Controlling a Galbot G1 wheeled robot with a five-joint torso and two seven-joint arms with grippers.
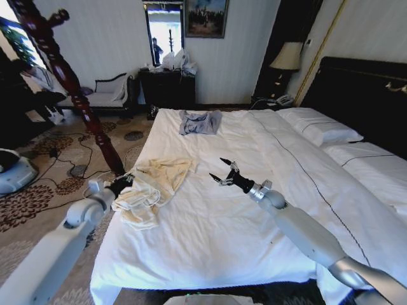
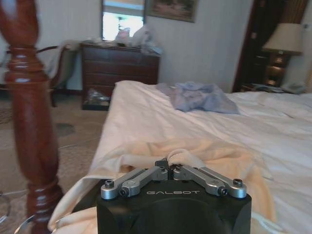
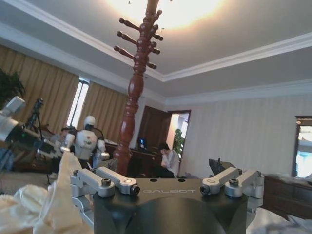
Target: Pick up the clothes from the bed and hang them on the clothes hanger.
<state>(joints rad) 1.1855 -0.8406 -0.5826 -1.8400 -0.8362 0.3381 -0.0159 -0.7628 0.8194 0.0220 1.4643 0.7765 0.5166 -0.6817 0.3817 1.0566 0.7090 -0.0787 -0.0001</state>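
The left gripper [image 1: 122, 182] sits at the near left edge of the bed [image 1: 210, 235], its fingers [image 2: 146, 176] pinched together on a fold of the cream clothes [image 1: 152, 187], which lie rumpled on the white duvet just ahead of it. The right gripper [image 1: 222, 173] hovers over the duvet a little to the right of the clothes, jaws spread wide and empty. A dark wooden coat stand [image 1: 67, 79] rises just left of the left gripper.

Bed's near right part cut off.
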